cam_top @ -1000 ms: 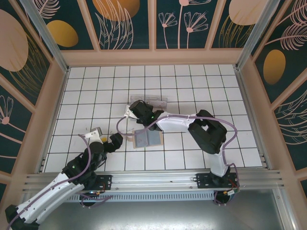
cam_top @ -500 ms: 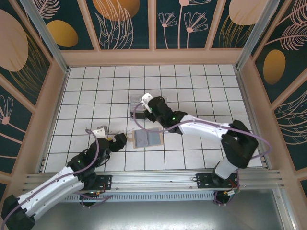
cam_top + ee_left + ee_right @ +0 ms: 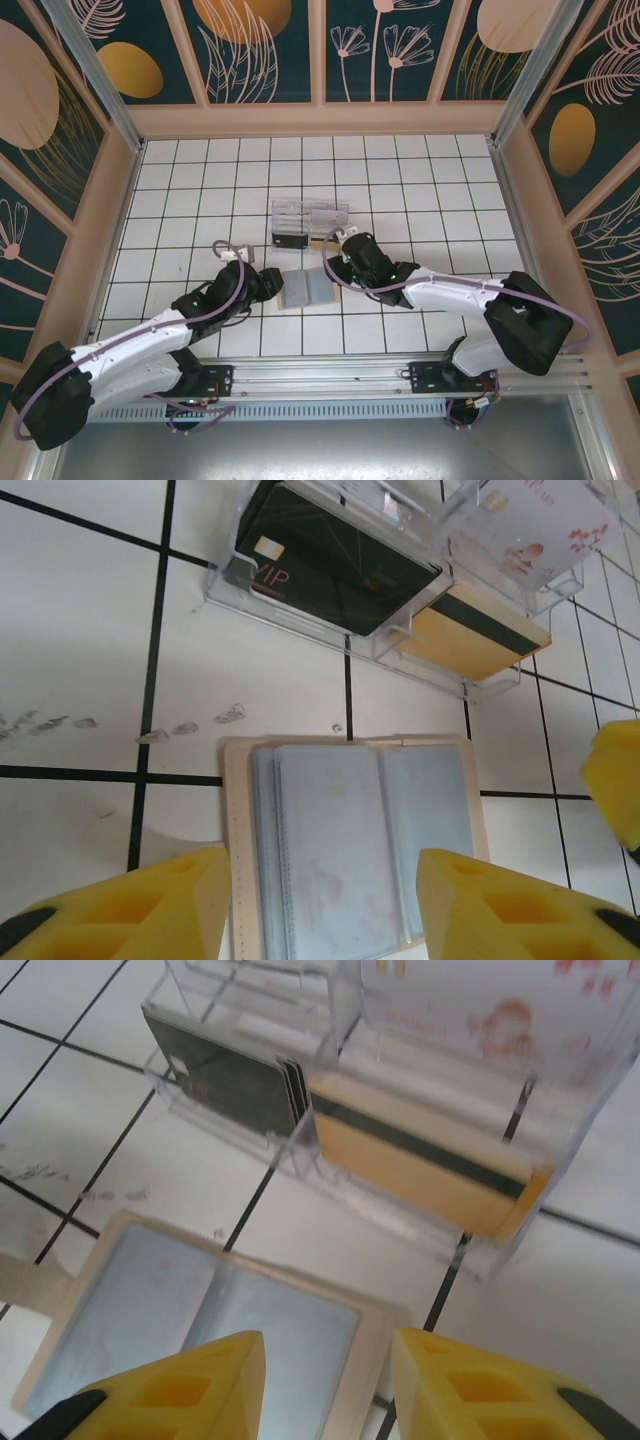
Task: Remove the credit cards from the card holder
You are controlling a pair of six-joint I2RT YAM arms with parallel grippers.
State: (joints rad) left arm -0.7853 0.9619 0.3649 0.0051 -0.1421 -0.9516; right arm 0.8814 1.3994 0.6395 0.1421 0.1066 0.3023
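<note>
Hovers the left gripper at the left edge of the card holder, fingers half open, gripping nothing. Poses the right gripper likewise partly open and empty above the holder's far right corner. Finds the card holder lying open and flat on the white-tiled tabletop, blue-grey sleeves up, between the two grippers. Shows a pale credit card with pink marks resting in the clear compartment box just beyond, alongside a black card and a tan card.
</note>
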